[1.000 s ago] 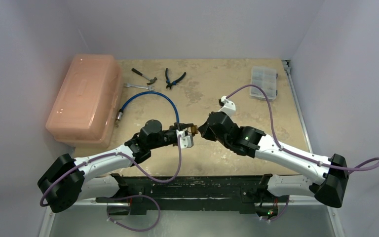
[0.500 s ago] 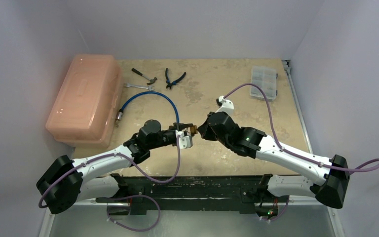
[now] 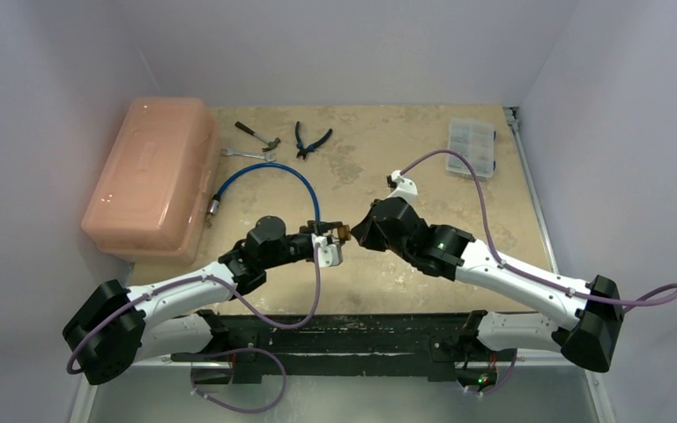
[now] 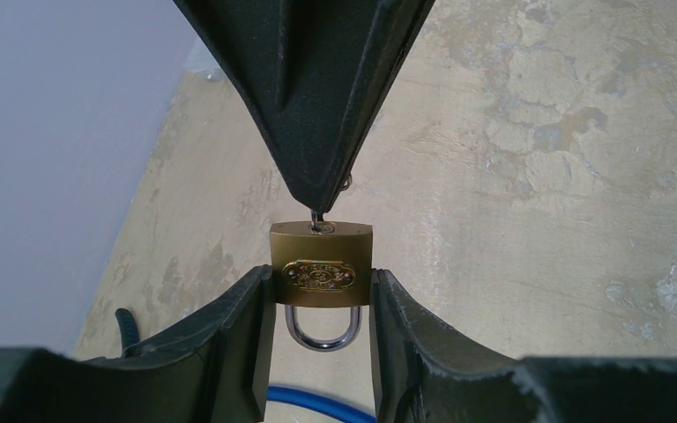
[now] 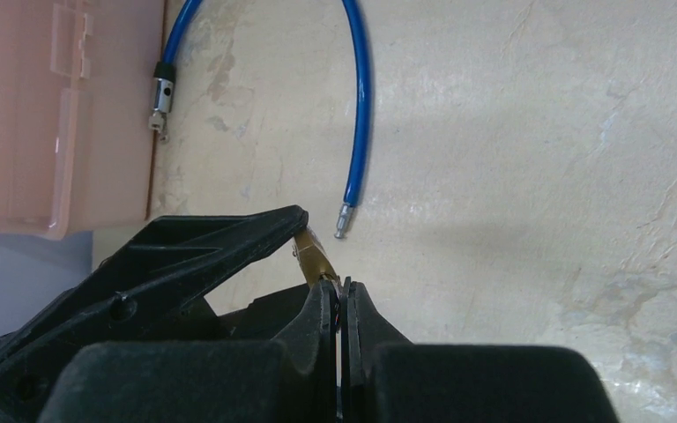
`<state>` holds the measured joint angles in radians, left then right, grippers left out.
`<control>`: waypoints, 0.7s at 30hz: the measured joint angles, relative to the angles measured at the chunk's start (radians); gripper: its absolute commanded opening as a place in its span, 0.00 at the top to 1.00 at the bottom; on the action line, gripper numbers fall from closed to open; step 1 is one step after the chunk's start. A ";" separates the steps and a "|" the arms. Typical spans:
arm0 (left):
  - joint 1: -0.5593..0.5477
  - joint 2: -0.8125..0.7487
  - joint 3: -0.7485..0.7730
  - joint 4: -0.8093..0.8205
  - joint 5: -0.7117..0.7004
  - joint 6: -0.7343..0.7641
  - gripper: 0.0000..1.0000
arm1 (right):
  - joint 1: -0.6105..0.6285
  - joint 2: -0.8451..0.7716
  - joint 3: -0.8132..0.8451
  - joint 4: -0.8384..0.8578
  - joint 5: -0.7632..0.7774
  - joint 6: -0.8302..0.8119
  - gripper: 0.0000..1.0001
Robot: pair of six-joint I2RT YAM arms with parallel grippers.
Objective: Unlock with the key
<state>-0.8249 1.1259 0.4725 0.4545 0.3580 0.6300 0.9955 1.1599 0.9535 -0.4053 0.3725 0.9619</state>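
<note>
The left gripper [image 4: 320,284] squeezes the brass padlock [image 4: 322,264] on both sides. The key [image 4: 319,224] pokes at the padlock's keyhole, pinched tight in the right gripper [image 5: 341,297]. It looks tiny, light, stiff and slippery, so its flat head is best to hold.
</note>
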 measured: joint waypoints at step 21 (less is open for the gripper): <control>0.000 -0.027 -0.013 -0.017 -0.011 0.028 1.00 | -0.050 0.021 0.000 0.054 -0.150 -0.190 1.00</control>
<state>-0.8249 1.0992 0.4599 0.4374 0.3466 0.6579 0.9459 1.1805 0.9539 -0.3515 0.2226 0.7723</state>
